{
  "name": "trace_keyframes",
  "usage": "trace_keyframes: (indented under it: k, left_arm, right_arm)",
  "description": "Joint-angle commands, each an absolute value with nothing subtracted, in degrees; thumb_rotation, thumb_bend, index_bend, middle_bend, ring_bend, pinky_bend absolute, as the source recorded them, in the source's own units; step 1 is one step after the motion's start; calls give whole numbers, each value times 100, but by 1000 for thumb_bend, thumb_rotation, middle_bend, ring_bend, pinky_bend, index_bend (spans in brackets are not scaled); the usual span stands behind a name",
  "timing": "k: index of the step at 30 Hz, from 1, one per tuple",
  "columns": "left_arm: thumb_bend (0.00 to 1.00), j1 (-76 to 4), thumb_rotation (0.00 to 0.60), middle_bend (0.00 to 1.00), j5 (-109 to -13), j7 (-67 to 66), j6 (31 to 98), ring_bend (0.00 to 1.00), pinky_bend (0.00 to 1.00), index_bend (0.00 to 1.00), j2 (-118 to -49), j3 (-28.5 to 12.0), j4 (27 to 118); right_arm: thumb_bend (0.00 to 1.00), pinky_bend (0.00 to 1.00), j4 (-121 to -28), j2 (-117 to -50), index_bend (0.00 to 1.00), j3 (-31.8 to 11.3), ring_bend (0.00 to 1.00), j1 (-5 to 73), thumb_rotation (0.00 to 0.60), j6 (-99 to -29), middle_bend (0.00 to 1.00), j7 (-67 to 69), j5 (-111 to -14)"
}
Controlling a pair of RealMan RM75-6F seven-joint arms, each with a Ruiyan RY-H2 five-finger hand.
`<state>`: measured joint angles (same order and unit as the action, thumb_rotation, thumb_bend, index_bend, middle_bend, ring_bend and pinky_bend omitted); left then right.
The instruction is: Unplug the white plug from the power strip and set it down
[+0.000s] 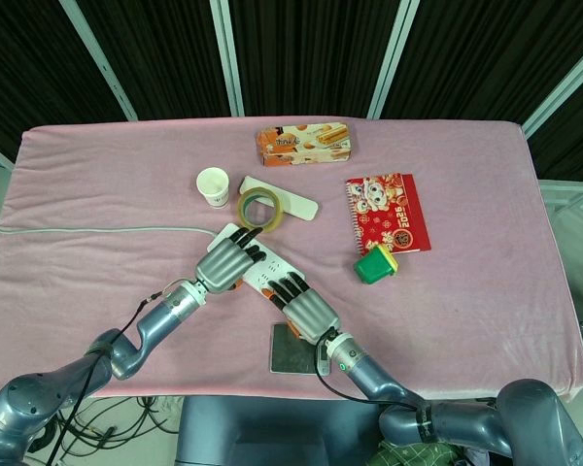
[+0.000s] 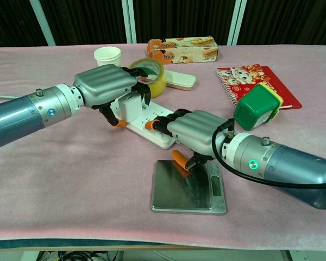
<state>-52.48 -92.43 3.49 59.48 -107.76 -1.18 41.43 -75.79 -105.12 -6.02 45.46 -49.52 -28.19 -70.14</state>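
The white power strip (image 2: pixel 164 138) lies slanted at the table's middle, its grey cable (image 1: pixel 97 231) running off to the left. A white plug (image 2: pixel 129 107) stands upright on the strip's far end, and I cannot tell whether it is still seated. My left hand (image 2: pixel 106 84) is curled over the plug from the left and grips it between fingers and thumb. My right hand (image 2: pixel 198 130) lies flat on the near end of the strip and presses it down, fingers stretched toward the plug, with nothing held. In the head view the left hand (image 1: pixel 228 260) and right hand (image 1: pixel 306 306) hide only part of the strip.
A small metal scale (image 2: pixel 187 187) lies just in front of the right hand. Behind the strip are a tape roll (image 1: pixel 257 209), a white case (image 1: pixel 291 199), a paper cup (image 1: pixel 213 185) and a snack box (image 1: pixel 304 143). A red notebook (image 1: pixel 387 212) and a green container (image 1: pixel 376 264) sit to the right.
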Motion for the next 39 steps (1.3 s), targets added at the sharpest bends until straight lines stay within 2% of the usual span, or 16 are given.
trace_keyframes:
  k: [1,16,27,39]
  left_arm:
    - [305,-5251,600,388,-9244,356,5950,64,183,368,-10772,-116,4141]
    - [304,-5222,600,388,-9220,336,5909,64,183,367,-10727,-88,4146]
    - [304,-5217,600,388,-9245,322,5945,64,183,367,-10699,-71,4202]
    - [305,-5213,600,398,-9242,295,5938,64,183,374,-10727,-66,4174]
  right_arm:
    - [591,47,-7579,-10509,26,-602,112,4545,600,-4957,92,-2819,-7012]
    - [591,54,-7564,-10537,31,-543,113,4555,600,-4916,103,-2851,-6994]
    - [592,109,-7572,-10518,176,-504,192,4569,600,-4821,195,-2920,-6899]
    - [591,152,-7598,-10501,196,-496,241,4597,600,-4729,245,-2991,-6764]
